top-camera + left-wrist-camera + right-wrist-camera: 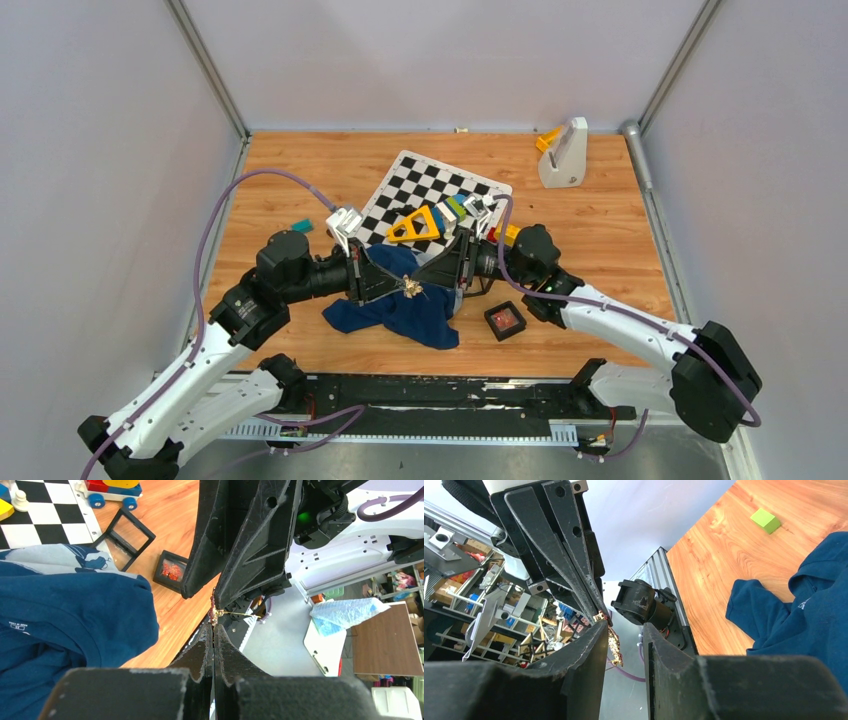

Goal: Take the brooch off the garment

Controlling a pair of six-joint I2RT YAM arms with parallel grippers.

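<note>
The left claw (214, 628) is pressed fully shut, its black, ribbed plastic fingers pinching the tiny red-and-gold brooch (215, 614) at their very tips, in the air and clear of the crumpled navy cloth shirt (400, 318) lying on the wooden table (620, 250). The right claw (624, 626) meets it tip to tip, jaws a narrow gap apart, with the brooch against one finger's inner face
</note>
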